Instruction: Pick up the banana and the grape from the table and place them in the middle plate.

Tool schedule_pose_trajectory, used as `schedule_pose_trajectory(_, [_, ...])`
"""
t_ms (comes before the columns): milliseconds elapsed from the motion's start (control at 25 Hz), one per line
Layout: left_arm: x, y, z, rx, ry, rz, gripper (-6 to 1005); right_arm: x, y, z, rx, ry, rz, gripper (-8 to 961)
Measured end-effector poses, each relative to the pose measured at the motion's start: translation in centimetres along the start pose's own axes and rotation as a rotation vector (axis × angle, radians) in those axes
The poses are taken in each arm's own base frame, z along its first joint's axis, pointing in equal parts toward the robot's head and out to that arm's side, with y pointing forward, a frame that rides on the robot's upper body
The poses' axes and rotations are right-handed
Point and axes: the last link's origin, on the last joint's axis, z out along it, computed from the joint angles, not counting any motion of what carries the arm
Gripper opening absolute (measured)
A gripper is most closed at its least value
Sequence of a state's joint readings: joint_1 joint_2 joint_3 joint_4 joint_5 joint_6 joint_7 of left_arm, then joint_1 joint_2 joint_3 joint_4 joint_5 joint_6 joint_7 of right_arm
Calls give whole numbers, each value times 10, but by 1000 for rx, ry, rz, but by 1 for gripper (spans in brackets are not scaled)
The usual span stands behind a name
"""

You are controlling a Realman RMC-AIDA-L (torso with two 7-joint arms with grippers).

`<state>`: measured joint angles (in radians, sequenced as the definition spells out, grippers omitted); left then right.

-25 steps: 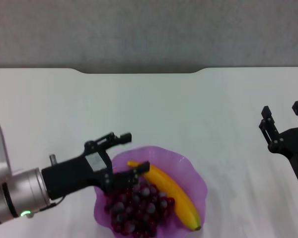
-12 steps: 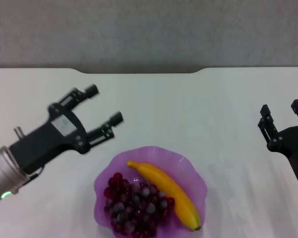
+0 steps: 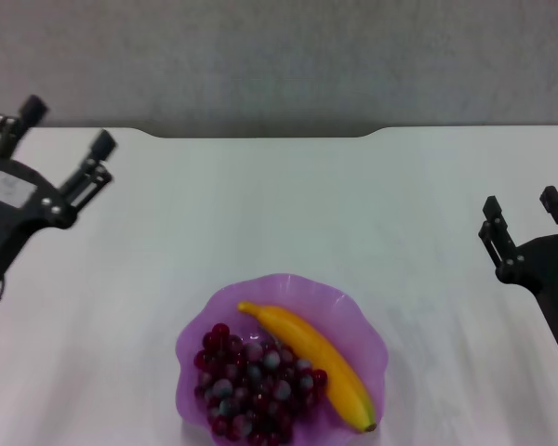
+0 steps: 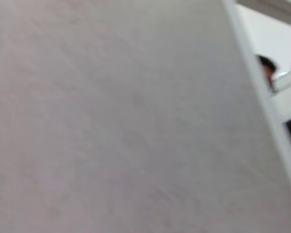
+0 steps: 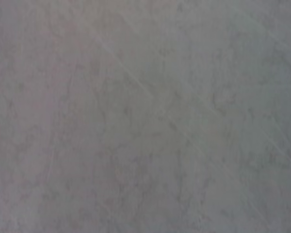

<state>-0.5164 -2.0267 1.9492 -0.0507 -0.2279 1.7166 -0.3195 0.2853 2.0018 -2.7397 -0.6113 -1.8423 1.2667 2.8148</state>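
Withdrawn to the desk's (image 3: 279,214) far left, the left gripper (image 3: 63,127) is open and empty; banana (image 3: 316,358) and grape (image 3: 251,381) lie touching in the middle plate (image 3: 353,316); right gripper (image 3: 521,214) open at right

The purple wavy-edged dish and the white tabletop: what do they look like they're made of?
The purple scalloped dish looks like translucent plastic: light passes through its thin wavy rim, which shows a slight sheen. The white flat tabletop looks like a smooth matte laminate or painted board, though the view cannot settle which.
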Motion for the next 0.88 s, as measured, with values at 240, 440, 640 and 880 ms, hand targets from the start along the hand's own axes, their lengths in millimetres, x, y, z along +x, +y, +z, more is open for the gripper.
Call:
schedule_pose_trajectory(240, [-2, -18, -13, 165, -13, 34, 873, 0, 0, 2, -3, 0, -5, 582])
schedule_pose_trajectory(440, [-5, -32, -24, 291, -41, 35, 849, 2, 1, 2, -8, 11, -5, 580])
schedule_pose_trajectory(640, [-13, -45, -33, 403, -93, 33, 797, 2, 2, 3, -9, 10, -5, 579])
schedule_pose_trajectory(880, [-32, -58, -43, 505, -234, 21, 672, 2, -1, 3, 0, 12, -7, 577])
